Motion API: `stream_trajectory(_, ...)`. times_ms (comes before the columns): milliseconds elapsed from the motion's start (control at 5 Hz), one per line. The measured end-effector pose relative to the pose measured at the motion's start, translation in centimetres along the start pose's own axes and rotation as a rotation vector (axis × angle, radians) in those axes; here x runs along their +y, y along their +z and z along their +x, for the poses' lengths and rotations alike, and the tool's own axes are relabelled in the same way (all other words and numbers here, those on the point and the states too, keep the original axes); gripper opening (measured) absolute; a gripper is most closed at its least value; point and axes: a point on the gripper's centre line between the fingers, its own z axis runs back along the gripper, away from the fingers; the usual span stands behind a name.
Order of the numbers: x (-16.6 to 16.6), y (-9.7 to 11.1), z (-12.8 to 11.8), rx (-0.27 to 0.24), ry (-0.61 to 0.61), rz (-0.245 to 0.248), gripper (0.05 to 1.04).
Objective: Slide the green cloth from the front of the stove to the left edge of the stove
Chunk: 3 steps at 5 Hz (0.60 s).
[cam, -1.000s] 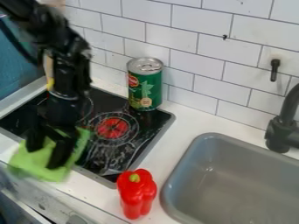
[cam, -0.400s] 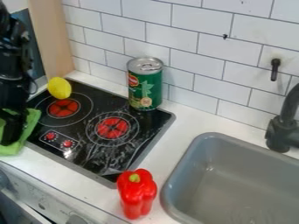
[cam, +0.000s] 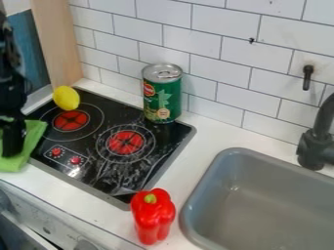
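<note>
- Claw: at the left edge of the view, pointing down in front of the cloth and against it or very near. Whether it is clamped on the cloth, together or apart, I cannot tell.
- Cloth: green, at the stove's front left corner, partly over the black surface and partly towards the tabletop. Progress, as judged: the cloth is at the stove, but its handling looks unfinished, with the claw right at it. Left to do, by the same judgement, is settling the cloth and freeing the claw from it; whether its present place is the final one cannot be told.
- Orientation of the cloth: a corner points to the upper right, below the lemon. The visible part runs longest from this corner down to the lower left; folds and the claw in front leave the true long axis uncertain.
- Lemon: on the stove, by the rear left burner.
- Can: upright at the stove's rear right, near the tiles.
- Pepper: stem up, on the tabletop, between stove and sink.
</note>
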Motion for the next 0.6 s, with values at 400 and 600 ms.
stream_trajectory(400,-4.4,6.4,-2.4,-0.131,-0.057,0.026,1.0)
stream_trajectory(600,-6.7,8.9,-4.2,-0.116,-0.098,0.085,1.0)
